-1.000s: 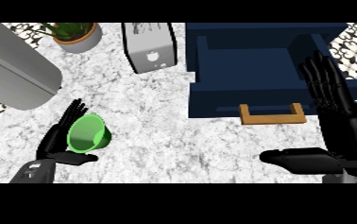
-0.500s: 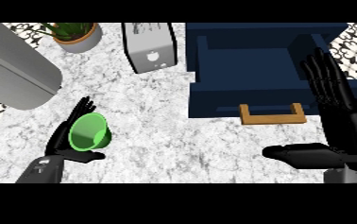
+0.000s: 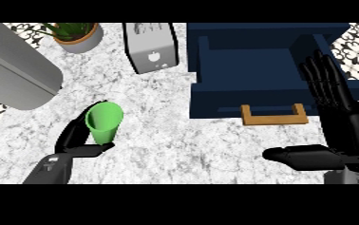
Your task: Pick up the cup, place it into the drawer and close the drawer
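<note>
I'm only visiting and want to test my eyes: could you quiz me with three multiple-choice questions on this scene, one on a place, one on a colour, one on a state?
1. Where is the cup?
A. inside the drawer
B. in the left hand
C. on top of the plant pot

2. What colour is the drawer?
A. navy blue
B. red
C. white

3. The drawer is:
A. shut
B. open
C. lying upside down

Answers:
1 B, the hand's fingers and thumb curl round the cup over the counter.
2 A, its front and walls are dark blue.
3 B, its hollow inside shows from above.
</note>
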Robot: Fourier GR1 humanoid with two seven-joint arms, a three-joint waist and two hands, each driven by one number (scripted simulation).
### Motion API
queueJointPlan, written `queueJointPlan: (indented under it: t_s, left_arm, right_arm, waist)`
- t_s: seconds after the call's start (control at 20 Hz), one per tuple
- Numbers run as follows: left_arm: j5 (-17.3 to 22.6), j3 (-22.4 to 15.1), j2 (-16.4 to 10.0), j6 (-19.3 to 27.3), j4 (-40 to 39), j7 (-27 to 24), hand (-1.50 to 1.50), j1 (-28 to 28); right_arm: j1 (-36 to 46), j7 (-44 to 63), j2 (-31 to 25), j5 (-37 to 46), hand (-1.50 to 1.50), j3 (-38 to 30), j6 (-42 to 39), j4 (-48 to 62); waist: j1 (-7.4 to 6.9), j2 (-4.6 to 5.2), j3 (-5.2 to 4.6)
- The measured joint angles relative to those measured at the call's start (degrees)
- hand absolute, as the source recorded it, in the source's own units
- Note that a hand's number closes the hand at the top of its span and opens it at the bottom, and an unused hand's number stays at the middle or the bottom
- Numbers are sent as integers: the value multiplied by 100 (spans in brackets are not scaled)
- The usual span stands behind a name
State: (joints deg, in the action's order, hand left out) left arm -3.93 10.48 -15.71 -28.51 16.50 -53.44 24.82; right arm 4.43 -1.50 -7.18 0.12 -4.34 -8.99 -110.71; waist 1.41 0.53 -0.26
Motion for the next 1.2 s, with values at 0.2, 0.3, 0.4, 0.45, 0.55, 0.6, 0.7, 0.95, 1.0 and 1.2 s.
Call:
queueJointPlan:
  t_s: [0.2, 0.3, 0.4, 0.45, 0.55, 0.6, 0.7, 0.95, 1.0, 1.2]
  left_arm:
    - [84, -82, 136, -262, 106, 125, 150, 49]
    - [149, -102, 246, -360, 134, 183, 150, 52]
    - [245, -99, 301, -491, 180, 279, 150, 99]
    - [281, -105, 312, -535, 219, 277, 150, 97]
    - [349, -110, 311, -584, 318, 253, 150, 72]
    - [373, -116, 335, -573, 374, 239, 150, 99]
    - [493, -57, 339, -563, 476, 225, 150, 140]
    - [1018, 506, 440, 48, 578, -126, 150, 61]
    - [1100, 609, 461, 197, 610, -189, 150, 50]
    - [1332, 867, 503, 514, 698, -331, 150, 134]
  right_arm:
    - [46, 17, -29, -35, -150, -29, -27, 27]
    - [97, 59, -38, -49, -150, -47, -22, 47]
    - [121, 60, -39, -32, -150, -55, -9, 82]
    - [103, 29, -46, -49, -150, -76, -23, 109]
    - [34, -11, -77, -49, -150, -115, -42, 95]
    - [49, -20, -87, -60, -150, -136, -49, 131]
    - [47, -35, -95, -42, -150, -126, -60, 151]
    - [54, -121, -113, -34, -150, -167, -71, 217]
    - [51, -84, -154, -76, -150, -202, -102, 163]
    - [20, -97, -177, -101, -150, -244, -130, 178]
  waist:
    - [-5, -1, -1]
    - [-11, 0, -1]
    - [-16, 0, -1]
    - [-17, -1, -1]
    - [-17, -7, 1]
    - [-20, -6, 2]
    - [-32, -9, 3]
    - [-62, -6, 5]
    - [-62, -12, 7]
    - [-63, -22, 11]
